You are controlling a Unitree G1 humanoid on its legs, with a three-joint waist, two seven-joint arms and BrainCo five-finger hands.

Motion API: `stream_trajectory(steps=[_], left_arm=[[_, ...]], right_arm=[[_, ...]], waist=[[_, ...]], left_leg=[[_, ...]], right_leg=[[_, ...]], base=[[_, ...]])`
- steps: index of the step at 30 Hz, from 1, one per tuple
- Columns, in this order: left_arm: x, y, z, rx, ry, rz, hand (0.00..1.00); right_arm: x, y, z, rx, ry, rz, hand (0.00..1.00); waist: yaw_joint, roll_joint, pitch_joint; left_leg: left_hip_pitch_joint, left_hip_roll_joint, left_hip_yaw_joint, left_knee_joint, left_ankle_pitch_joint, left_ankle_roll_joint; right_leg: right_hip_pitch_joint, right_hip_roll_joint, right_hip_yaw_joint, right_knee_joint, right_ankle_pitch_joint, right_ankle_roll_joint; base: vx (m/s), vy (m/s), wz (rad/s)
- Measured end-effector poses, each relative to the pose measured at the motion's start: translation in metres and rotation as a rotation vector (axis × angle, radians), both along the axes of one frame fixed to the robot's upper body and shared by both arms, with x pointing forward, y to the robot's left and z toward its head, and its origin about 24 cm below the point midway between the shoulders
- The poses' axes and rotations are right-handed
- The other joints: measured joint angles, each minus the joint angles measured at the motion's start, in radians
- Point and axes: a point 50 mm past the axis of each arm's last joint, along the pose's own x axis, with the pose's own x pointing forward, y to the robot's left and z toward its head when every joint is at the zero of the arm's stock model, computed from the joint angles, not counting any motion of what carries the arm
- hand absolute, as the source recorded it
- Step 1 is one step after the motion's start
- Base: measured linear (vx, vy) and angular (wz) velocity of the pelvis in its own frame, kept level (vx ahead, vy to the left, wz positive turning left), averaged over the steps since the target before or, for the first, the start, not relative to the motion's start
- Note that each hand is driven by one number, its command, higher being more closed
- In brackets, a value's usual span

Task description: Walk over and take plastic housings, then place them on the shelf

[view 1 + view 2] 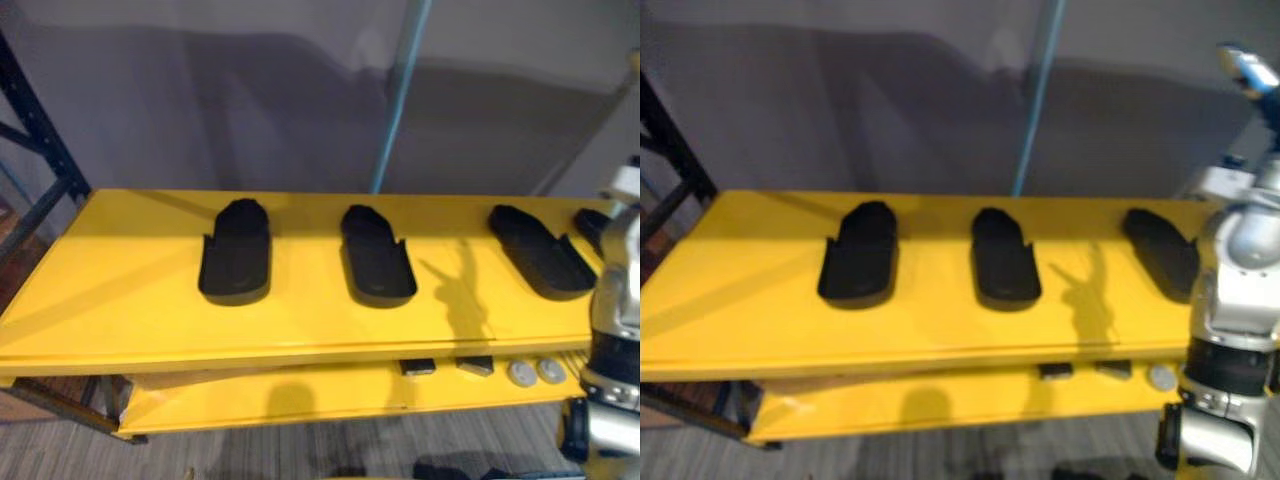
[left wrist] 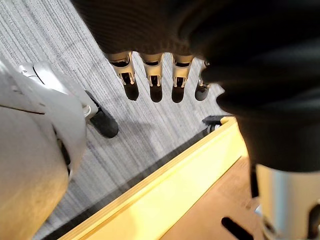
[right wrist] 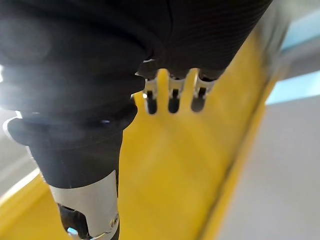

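Black housings [image 1: 236, 252] lined up in a row on the yellow shelf [image 1: 110, 300]. Right hand [image 3: 173, 92] is above the shelf and left hand [image 2: 151, 75] is near its edge, both with straight fingers, holding nothing.

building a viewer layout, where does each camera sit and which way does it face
Left eye view: on the head, looking down at the yellow shelf and black plastic housings; right arm at right edge.
Right eye view: beside it, same aim; more of the right arm shows.
Left wrist view: on the left wrist, along the left hand toward the carpet floor and the shelf's edge.
Right wrist view: on the right wrist, along the right hand toward yellow shelving and the pale wall.
Shared: both eye views show the same housings.
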Motion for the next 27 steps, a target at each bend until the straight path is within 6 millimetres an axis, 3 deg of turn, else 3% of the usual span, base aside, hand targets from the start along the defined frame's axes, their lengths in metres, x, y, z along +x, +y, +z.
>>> stream_trajectory(steps=[2, 4, 5, 8, 9, 10, 12, 16, 18, 20, 21, 27], left_arm=[[-0.002, -0.001, 0.000, -0.003, 0.004, 0.001, 0.00], [-0.005, -0.002, -0.001, -0.005, 0.010, 0.003, 0.00], [-0.005, -0.003, -0.001, -0.006, 0.011, 0.003, 0.00], [0.000, -0.003, 0.000, 0.006, -0.001, -0.024, 0.00], [0.002, -0.003, 0.001, 0.008, -0.007, -0.025, 0.00], [0.005, -0.003, 0.002, 0.012, -0.024, -0.026, 0.00], [0.006, -0.005, 0.001, 0.007, -0.027, -0.023, 0.00], [0.011, -0.012, 0.000, -0.011, -0.037, -0.029, 0.00], [0.012, -0.014, 0.000, -0.016, -0.037, -0.030, 0.00], [0.011, -0.014, -0.001, -0.021, -0.032, -0.029, 0.00], [0.027, -0.011, -0.002, -0.034, -0.020, -0.125, 0.00], [0.029, -0.009, -0.001, -0.031, -0.027, -0.111, 0.00]], right_arm=[[-0.011, -0.018, -0.044, 0.129, 0.105, -0.076, 0.00], [-0.030, -0.026, -0.111, 0.306, 0.262, -0.158, 0.00], [-0.036, -0.026, -0.127, 0.345, 0.302, -0.172, 0.00], [-0.072, -0.012, -0.208, 0.547, 0.504, -0.233, 0.00], [-0.078, -0.008, -0.221, 0.582, 0.536, -0.242, 0.00], [-0.092, 0.004, -0.250, 0.684, 0.602, -0.260, 0.00], [-0.101, 0.019, -0.279, 0.785, 0.672, -0.264, 0.00], [-0.118, 0.046, -0.324, 0.958, 0.807, -0.229, 0.00], [-0.125, 0.053, -0.338, 1.023, 0.857, -0.198, 0.00], [-0.128, 0.061, -0.349, 1.069, 0.914, -0.144, 0.00], [-0.106, 0.101, -0.376, 1.036, 1.225, 0.160, 0.00], [-0.111, 0.100, -0.377, 1.047, 1.226, 0.149, 0.00]], waist=[[-0.008, 0.004, -0.001], [-0.021, 0.008, -0.002], [-0.025, 0.010, -0.003], [-0.027, 0.026, 0.001], [-0.027, 0.027, 0.002], [-0.026, 0.029, 0.003], [-0.022, 0.030, 0.004], [0.014, 0.032, 0.005], [0.033, 0.034, 0.006], [0.033, 0.037, 0.010], [0.059, 0.049, 0.065], [0.058, 0.050, 0.065]], left_leg=[[0.013, 0.002, 0.023, 0.000, -0.003, -0.003], [0.031, 0.001, 0.055, 0.000, -0.009, -0.004], [0.035, 0.000, 0.061, 0.000, -0.010, -0.004], [0.058, -0.002, 0.090, 0.000, -0.020, -0.005], [0.062, -0.002, 0.090, -0.001, -0.022, -0.005], [0.062, -0.002, 0.092, -0.001, -0.024, -0.004], [0.064, -0.005, 0.094, -0.001, -0.027, 0.001], [0.063, -0.016, 0.086, -0.001, -0.031, 0.007], [0.064, -0.023, 0.077, -0.001, -0.035, 0.010], [0.063, -0.027, 0.055, -0.001, -0.039, 0.013], [0.079, -0.052, 0.027, -0.002, -0.056, 0.008], [0.090, -0.051, 0.038, -0.002, -0.061, 0.007]], right_leg=[[0.000, 0.003, 0.026, -0.006, 0.007, -0.001], [0.000, 0.003, 0.053, -0.013, 0.012, 0.000], [0.000, 0.002, 0.058, -0.013, 0.013, 0.001], [0.005, -0.002, 0.082, -0.013, 0.013, 0.000], [0.006, -0.004, 0.082, -0.013, 0.012, 0.002], [0.008, -0.007, 0.081, -0.014, 0.007, 0.005], [0.014, -0.011, 0.078, -0.015, 0.007, 0.005], [0.028, -0.024, 0.050, -0.029, 0.004, 0.000], [0.039, -0.029, 0.037, -0.036, 0.002, 0.000], [0.052, -0.036, 0.019, -0.036, -0.005, 0.006], [0.090, -0.055, -0.032, -0.038, -0.019, 0.029], [0.092, -0.054, -0.025, -0.039, -0.019, 0.028]], base=[[-0.03, 0.005, -0.37], [-0.03, 0.023, -0.41], [-0.04, 0.028, -0.32], [-0.05, 0.025, -0.25], [-0.07, 0.009, -0.09], [-0.06, 0.007, 0.02], [-0.05, 0.015, 0.04], [0.00, 0.026, 0.09], [0.06, 0.031, 0.19], [0.07, 0.001, 0.25], [0.03, -0.001, 0.07], [0.00, -0.003, -0.05]])
